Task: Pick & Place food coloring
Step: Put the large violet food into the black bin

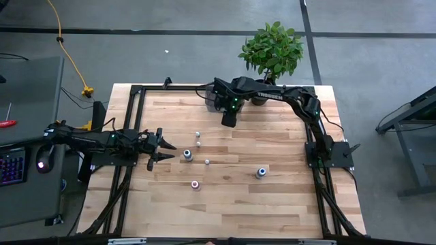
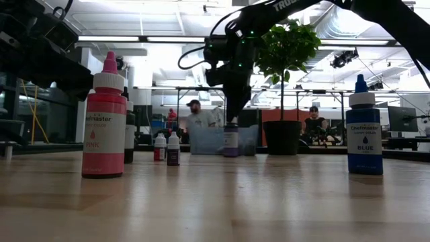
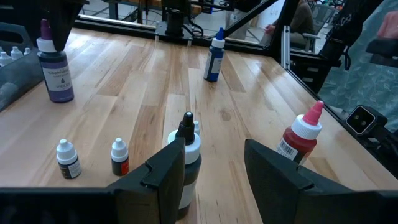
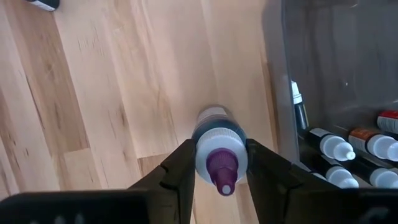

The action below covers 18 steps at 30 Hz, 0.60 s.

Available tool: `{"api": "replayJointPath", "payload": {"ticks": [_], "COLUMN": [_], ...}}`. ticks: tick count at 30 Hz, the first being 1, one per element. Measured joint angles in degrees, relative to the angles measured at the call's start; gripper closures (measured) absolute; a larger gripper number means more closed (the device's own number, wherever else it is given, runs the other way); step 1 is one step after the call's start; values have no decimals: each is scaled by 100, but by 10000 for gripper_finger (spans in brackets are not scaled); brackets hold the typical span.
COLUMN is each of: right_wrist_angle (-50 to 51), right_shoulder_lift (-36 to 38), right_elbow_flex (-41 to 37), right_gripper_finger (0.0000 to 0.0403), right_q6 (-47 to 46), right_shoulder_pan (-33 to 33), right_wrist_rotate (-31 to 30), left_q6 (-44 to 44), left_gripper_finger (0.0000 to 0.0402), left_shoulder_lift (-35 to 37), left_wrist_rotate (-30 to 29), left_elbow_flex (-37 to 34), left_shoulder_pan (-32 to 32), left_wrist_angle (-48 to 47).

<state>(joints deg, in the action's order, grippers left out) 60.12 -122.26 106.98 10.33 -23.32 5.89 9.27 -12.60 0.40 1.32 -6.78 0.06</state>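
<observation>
Two grippers are in view. Nearest the left edge, the left gripper (image 1: 165, 151) hovers low with fingers partly open and empty, pointing at a black-tipped bottle (image 3: 186, 163) that stands just ahead of them. Loose on the wooden table (image 1: 272, 211) stand a pink bottle (image 2: 105, 121), a blue bottle (image 2: 363, 129) and three tiny bottles (image 2: 166, 148). At the far side, the right gripper (image 4: 221, 163) closes from above on the white collar of a purple-capped bottle (image 4: 219, 149) standing upright beside the tray.

Risk: the hold sits high on a narrow collar; an off-centre squeeze or lift could let the bottle slip or tip and strike the tray wall.

Container: the grey tray (image 4: 281, 93) holds several small white-tipped bottles (image 4: 333, 146) mostly standing upright.
</observation>
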Motion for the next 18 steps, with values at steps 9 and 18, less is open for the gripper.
{"api": "replayJointPath", "payload": {"ticks": [9, 18], "right_wrist_angle": [-171, -355], "right_shoulder_lift": [36, 275], "right_elbow_flex": [-1, -2], "right_gripper_finger": [292, 292], "right_q6": [-193, -417], "right_shoulder_pan": [80, 183], "right_wrist_rotate": [229, 520], "left_q6": [-1, 1], "left_gripper_finger": [238, 238], "left_shoulder_lift": [-1, -2], "left_wrist_rotate": [0, 0], "left_elbow_flex": [0, 0], "left_shoulder_pan": [0, -1], "left_wrist_angle": [1, 0]}}
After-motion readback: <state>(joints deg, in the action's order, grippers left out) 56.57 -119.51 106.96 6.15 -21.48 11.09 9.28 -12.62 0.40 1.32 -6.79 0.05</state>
